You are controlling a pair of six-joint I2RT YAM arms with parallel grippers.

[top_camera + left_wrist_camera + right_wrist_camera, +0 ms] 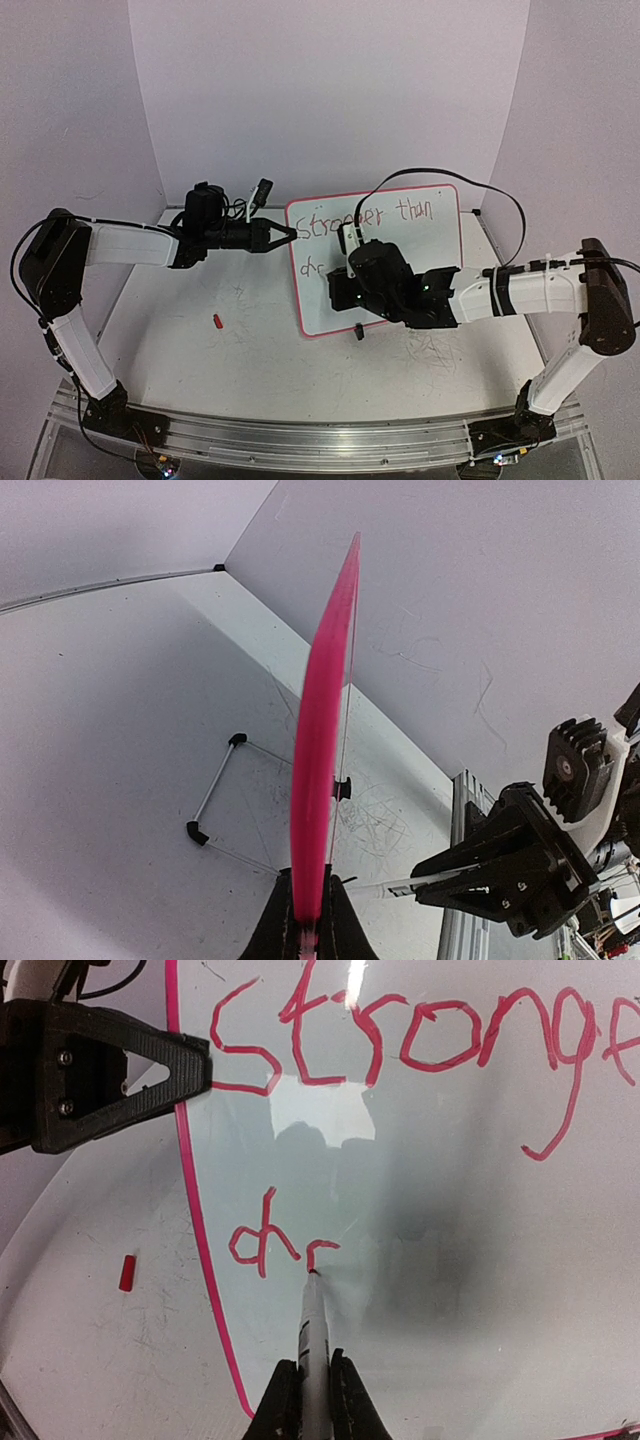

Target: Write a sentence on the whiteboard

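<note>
the sentence [370,217] was only partly done: "stronger than" filled the top line, and a few letters of a second line sat just ahead of the right gripper [314,1370], low on the left side of the whiteboard [432,240]. that gripper was closed narrowly on a marker [313,1330], whose tip met the board at the newest stroke. the first line lay farther out from the tip.

the left gripper [308,900] was clamped on the board's pink left rim, up beside the first letter, and steadied it. a small red cap [126,1272] lay off the board on the surface [250,360], to the left of the right gripper.

the main risk, as i judged it, was the board shifting. a hard press from the marker could twist the thin rim out of that one-sided pinch and skew the letters. the right arm hung over the writing, so a low pass could smear fresh ink. the marker could also slide in its grip and lift off mid-stroke.
</note>
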